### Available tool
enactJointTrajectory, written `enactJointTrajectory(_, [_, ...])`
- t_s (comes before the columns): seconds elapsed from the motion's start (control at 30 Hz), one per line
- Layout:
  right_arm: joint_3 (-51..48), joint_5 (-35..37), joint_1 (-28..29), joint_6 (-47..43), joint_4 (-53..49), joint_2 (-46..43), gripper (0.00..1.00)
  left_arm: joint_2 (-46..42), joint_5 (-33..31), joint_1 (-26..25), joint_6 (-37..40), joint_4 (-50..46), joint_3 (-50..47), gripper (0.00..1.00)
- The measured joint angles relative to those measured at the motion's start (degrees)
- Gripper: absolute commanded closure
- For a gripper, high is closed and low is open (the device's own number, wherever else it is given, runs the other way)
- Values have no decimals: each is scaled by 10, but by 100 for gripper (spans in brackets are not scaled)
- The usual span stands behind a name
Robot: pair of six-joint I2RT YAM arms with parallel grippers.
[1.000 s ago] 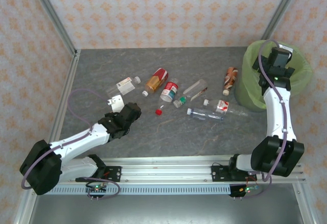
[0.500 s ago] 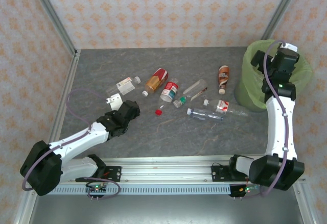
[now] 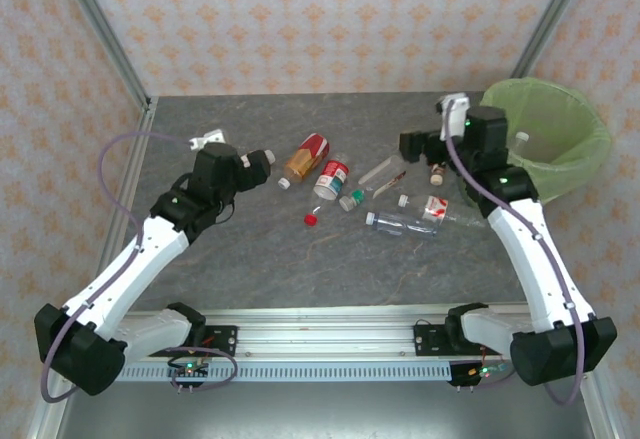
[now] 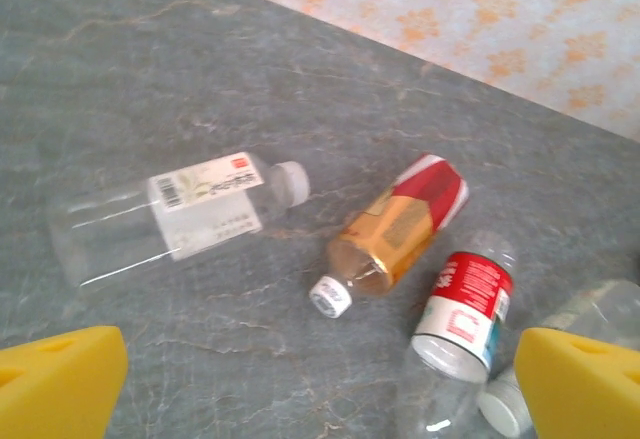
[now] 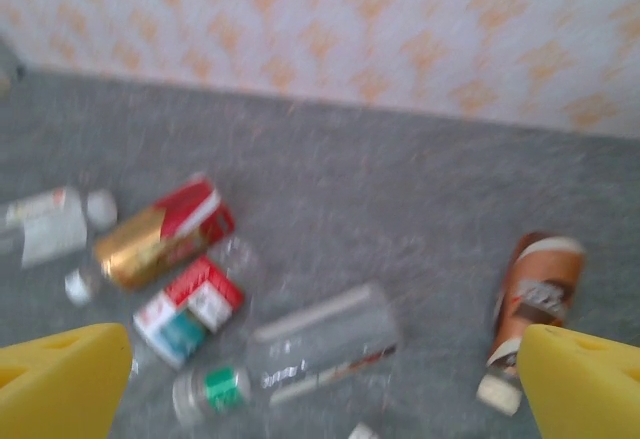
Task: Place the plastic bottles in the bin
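Observation:
Several plastic bottles lie on the grey table. A clear white-labelled bottle (image 4: pixel 170 214), an orange-labelled bottle (image 4: pixel 400 229) and a red-labelled bottle (image 4: pixel 465 304) lie below my left gripper (image 4: pixel 320 399), which is open and empty. My left gripper (image 3: pixel 258 162) hovers over the left end of the group. My right gripper (image 3: pixel 412 145) hangs left of the green-lined bin (image 3: pixel 575 159). It is open and empty above a clear green-capped bottle (image 5: pixel 300 354) and a brown bottle (image 5: pixel 535 304). Two more clear bottles (image 3: pixel 420 214) lie nearer the arms.
A red cap (image 3: pixel 311 220) sits on the front end of the red-labelled bottle. Patterned walls and metal frame posts (image 3: pixel 100 34) close in the table at back and sides. The bin stands in the far right corner.
My right gripper has come out of the bin and swung left over the bottles. My left arm has risen and reached farther back, over the white-labelled bottle.

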Motion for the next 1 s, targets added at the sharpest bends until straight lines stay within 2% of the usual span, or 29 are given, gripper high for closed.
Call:
enactJointTrajectory(0.17, [-76, -4, 45, -67, -24, 7, 1, 43, 53, 0, 61, -25, 38, 0])
enactJointTrajectory(0.33, [-144, 7, 91, -146, -47, 11, 1, 71, 72, 0, 104, -37, 44, 0])
enactJointTrajectory(0.6, [-153, 31, 102, -202, -61, 45, 1, 74, 98, 0, 139, -21, 31, 0])
enactJointTrajectory(0.93, [-153, 58, 106, -252, -85, 88, 0, 91, 136, 0, 137, -15, 31, 0])
enactJointTrajectory(1.0, [-153, 62, 106, -267, -85, 99, 4, 91, 143, 0, 131, -12, 31, 0])
